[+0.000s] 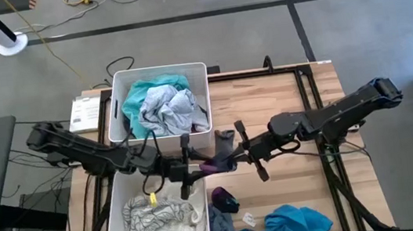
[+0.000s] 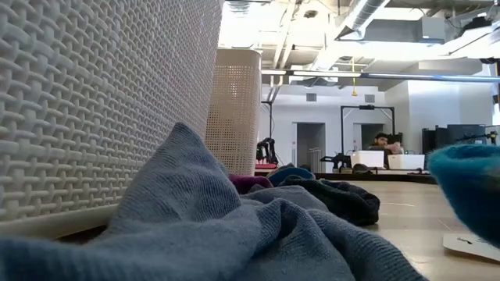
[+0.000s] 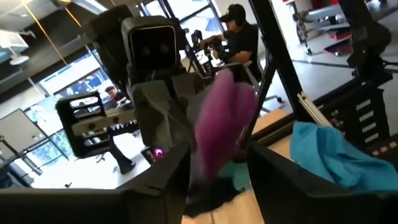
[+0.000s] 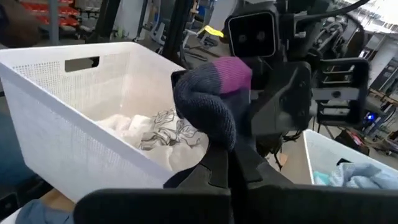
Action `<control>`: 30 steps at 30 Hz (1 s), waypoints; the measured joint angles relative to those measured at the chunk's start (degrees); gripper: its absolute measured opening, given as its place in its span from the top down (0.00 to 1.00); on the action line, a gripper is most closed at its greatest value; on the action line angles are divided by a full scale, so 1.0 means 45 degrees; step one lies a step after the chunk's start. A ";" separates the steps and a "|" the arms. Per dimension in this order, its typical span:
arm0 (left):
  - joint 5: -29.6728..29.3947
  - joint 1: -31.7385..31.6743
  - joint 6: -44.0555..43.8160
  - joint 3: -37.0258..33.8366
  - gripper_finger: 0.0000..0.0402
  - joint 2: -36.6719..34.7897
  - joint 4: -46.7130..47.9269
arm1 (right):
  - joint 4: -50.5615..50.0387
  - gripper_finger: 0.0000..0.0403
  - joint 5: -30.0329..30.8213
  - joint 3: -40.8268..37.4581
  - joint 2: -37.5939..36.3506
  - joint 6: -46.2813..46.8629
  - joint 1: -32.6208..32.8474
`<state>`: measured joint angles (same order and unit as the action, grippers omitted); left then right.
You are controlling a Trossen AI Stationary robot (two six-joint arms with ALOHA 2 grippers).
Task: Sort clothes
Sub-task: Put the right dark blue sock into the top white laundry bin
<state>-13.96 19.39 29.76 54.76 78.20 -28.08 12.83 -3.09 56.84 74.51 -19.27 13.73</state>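
A small sock, dark navy with a purple toe [image 1: 217, 162], hangs in the air between my two grippers, above the table's middle and just right of the two white bins. My left gripper [image 1: 197, 166] comes from the table's left and is closing on the sock's purple end. My right gripper [image 1: 237, 157] comes from the right and is shut on its dark end. The far bin [image 1: 120, 102] holds teal and pale grey clothes. The near bin [image 1: 115, 221] holds white and grey-patterned clothes. My left gripper has the sock's purple toe end [image 3: 219, 124] between its two fingers, coming level from the table's left. The sock is lifted clear of the table. My right gripper pinches the sock's dark navy end [image 4: 214, 140] between its two fingers, coming level from the table's right. The sock bulges in a fold beyond the fingertips and reaches over to the left gripper, clear of the table.
On the near table lie a dark and purple sock [image 1: 223, 200], a grey-blue garment [image 1: 220, 228], a small white tag [image 1: 248, 219] and a bright blue garment [image 1: 295, 224]. In the low view the grey-blue garment [image 2: 234, 226] fills the foreground. A person sits in the room beyond [image 3: 239, 34].
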 joint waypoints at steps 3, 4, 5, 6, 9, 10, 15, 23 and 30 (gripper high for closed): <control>0.0001 0.0003 -0.0004 0.0280 0.66 0.0226 -0.0048 | -0.0068 0.99 -0.0005 0.0000 0.0340 0.0294 -0.0138; 0.0005 0.0008 0.0000 0.0344 0.67 0.0260 -0.0056 | -0.0039 0.99 -0.0003 0.0000 0.0451 0.0363 -0.0168; 0.0004 0.0008 0.0017 0.0418 0.68 0.0279 -0.0048 | -0.0036 0.99 0.0004 0.0000 0.0534 0.0376 -0.0174; 0.0010 0.0031 0.0092 0.0462 0.69 0.0299 -0.0015 | -0.0048 0.99 0.0054 0.0000 0.0563 0.0395 -0.0178; 0.0000 0.0105 0.0198 0.0476 0.73 0.0314 0.0255 | -0.0023 0.99 0.0054 0.0000 0.0547 0.0409 -0.0169; 0.0001 0.0110 0.0194 0.0476 0.76 0.0309 0.0379 | -0.0025 0.99 0.0052 0.0000 0.0509 0.0406 -0.0164; -0.0284 0.0115 0.0167 0.0481 0.94 0.0309 0.1126 | -0.0010 0.98 0.0050 0.0000 0.0449 0.0324 -0.0168; -0.0893 0.0244 0.0649 0.0481 0.99 0.0183 0.1197 | -0.0607 0.96 0.0049 0.0000 0.0449 0.0820 -0.0168; -0.3750 0.0406 0.1429 0.0476 0.99 -0.0943 0.2447 | -0.1507 0.79 0.1606 0.0000 0.0443 0.1072 0.0030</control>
<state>-30.83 21.21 36.19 56.90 73.96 -17.07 6.05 4.13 56.84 76.50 -14.45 13.86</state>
